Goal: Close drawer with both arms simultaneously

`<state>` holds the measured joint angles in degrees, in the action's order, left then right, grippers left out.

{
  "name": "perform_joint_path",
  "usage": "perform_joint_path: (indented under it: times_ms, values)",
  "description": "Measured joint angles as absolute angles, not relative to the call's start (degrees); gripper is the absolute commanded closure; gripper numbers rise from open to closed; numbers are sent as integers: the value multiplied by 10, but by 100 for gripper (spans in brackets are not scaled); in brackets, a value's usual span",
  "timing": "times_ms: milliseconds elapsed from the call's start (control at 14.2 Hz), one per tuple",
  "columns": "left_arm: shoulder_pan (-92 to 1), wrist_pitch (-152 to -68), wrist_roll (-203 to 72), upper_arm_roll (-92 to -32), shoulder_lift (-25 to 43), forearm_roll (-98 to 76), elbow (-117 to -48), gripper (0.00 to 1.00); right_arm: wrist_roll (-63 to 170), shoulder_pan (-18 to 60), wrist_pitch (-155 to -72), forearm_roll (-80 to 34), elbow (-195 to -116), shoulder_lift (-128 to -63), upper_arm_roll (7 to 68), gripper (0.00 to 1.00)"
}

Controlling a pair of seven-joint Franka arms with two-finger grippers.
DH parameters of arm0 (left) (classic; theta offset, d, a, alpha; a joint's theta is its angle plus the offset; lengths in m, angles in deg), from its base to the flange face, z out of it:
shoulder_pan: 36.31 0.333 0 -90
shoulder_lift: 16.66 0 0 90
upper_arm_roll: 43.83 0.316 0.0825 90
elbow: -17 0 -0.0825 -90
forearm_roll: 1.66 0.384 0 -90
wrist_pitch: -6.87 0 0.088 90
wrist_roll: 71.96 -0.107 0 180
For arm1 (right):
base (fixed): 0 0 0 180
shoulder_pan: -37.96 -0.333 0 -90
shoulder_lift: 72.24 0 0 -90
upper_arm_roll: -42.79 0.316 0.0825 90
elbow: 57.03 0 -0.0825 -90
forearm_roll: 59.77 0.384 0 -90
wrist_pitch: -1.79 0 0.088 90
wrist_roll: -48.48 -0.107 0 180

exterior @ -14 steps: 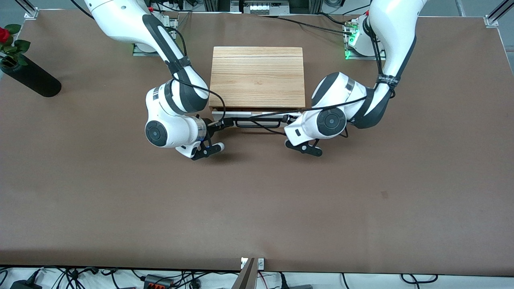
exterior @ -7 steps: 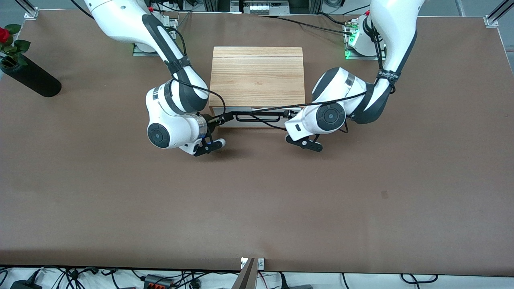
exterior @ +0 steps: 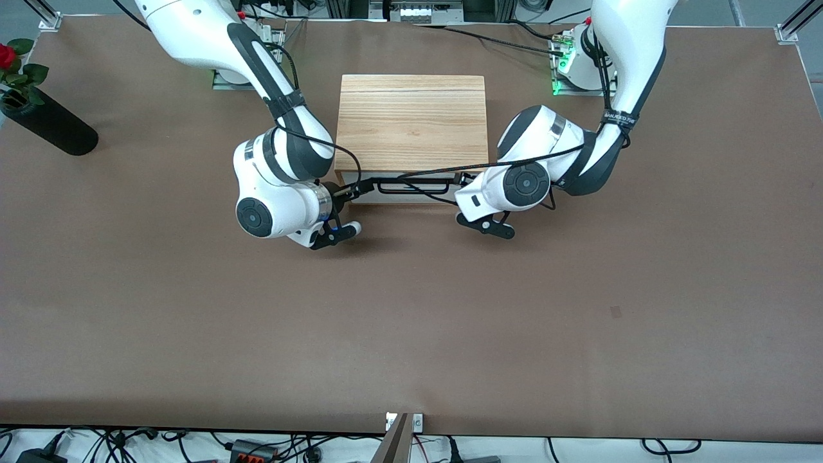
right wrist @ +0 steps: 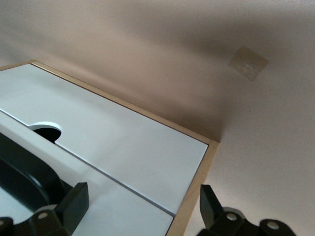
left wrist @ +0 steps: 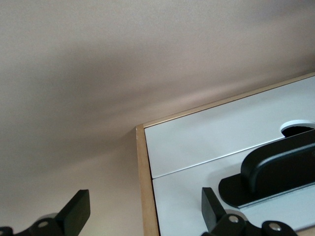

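The light-wood cabinet [exterior: 411,122] stands in the middle of the table between both arms. The drawer's white front [exterior: 411,195] with its black bar handle [exterior: 411,187] faces the front camera and sits close under the cabinet's top edge. My right gripper [exterior: 352,191] is open at the end of the drawer front toward the right arm. In the right wrist view it [right wrist: 142,206] straddles the front's white corner [right wrist: 98,206] and the cabinet's wood edge [right wrist: 197,191]. My left gripper [exterior: 458,183] is open at the other end. In the left wrist view it [left wrist: 145,216] spans the wood edge [left wrist: 145,196], with the drawer front [left wrist: 187,196] and handle [left wrist: 275,167] beside it.
A black vase [exterior: 48,122] with a red rose [exterior: 6,54] lies at the right arm's end of the brown table [exterior: 411,334]. A small square patch [exterior: 616,312] marks the table nearer the front camera, toward the left arm's end.
Both grippers have moved toward the cabinet together. The drawer front has gone in with them, and less of it shows below the cabinet's top.
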<state>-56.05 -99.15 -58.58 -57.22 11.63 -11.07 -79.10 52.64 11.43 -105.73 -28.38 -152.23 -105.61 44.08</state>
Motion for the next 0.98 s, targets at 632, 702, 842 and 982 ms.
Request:
perform_joint_path:
  times_ms: [632,702,842,982]
  values:
    - [-533,-1044,-586,-568,111,-110,-771,0,527,136,-1052,-288,-1492,-1033,425,0]
    - [-521,-1045,-586,-567,109,-106,-766,0,529,143,-1052,-298,-1477,-1028,418,0]
    - [-496,-1045,-588,-567,98,-92,-760,0,530,153,-1049,-344,-1444,-1015,408,0]
    - [-474,-1042,-588,-566,77,-85,-758,0,530,154,-1046,-414,-1427,-993,400,0]
